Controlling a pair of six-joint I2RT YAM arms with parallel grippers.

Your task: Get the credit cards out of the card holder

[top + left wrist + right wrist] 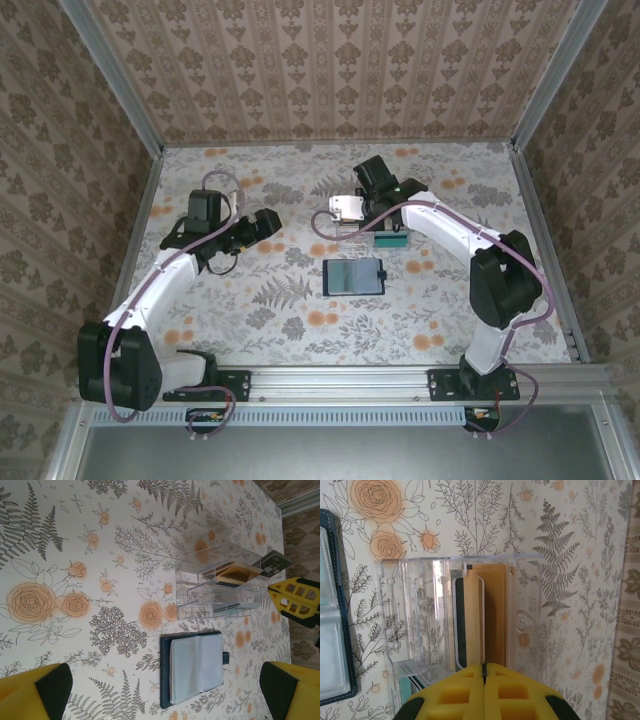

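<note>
The card holder (353, 276) lies open and flat at mid-table, its pale plastic sleeves facing up (192, 667); its dark edge is at the left of the right wrist view (335, 605). Just beyond it stands a clear slotted rack (388, 236) (220, 587) (420, 615). My right gripper (383, 216) (484, 666) is over the rack, shut at the tan and dark cards that stand edge-on in a slot. A teal card (240, 607) (412, 686) lies in the rack's lower part. My left gripper (270, 222) (162, 690) hovers open left of the holder, holding nothing.
A tan card (495, 615) and a dark card (461, 615) stand in the rack. Metal rails (540, 210) and patterned walls fence the table on three sides. Bare patterned tabletop (270, 300) lies in front of the holder.
</note>
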